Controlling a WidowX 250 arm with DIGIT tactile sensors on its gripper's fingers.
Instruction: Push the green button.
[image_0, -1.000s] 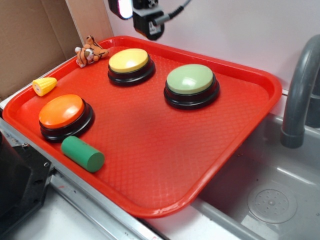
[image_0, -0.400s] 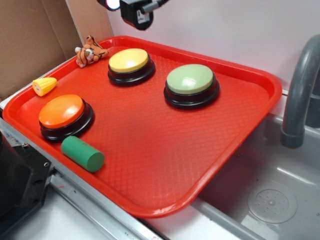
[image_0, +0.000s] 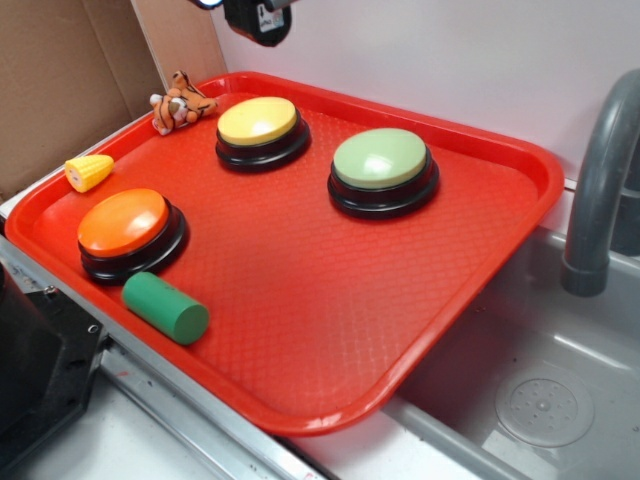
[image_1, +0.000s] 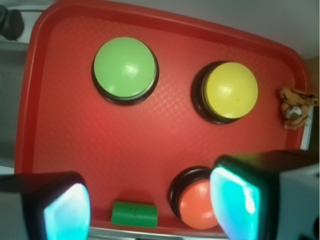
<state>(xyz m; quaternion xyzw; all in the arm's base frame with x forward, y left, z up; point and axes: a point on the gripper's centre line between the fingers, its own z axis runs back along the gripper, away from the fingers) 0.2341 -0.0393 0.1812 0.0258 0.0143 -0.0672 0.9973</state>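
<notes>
Well, the gripper (image_1: 147, 207) hangs high above the middle of the tray, fingers (image_1: 235, 200) spread wide, with the green button (image_0: 382, 160) well below, beside the yellow button (image_0: 258, 121).

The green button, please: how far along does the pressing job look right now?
Nothing looks done: the green button sits untouched on the red tray. In hand, the gripper is open and high above the tray, over its middle. Left: moving over the green button, lowering and pressing.
</notes>
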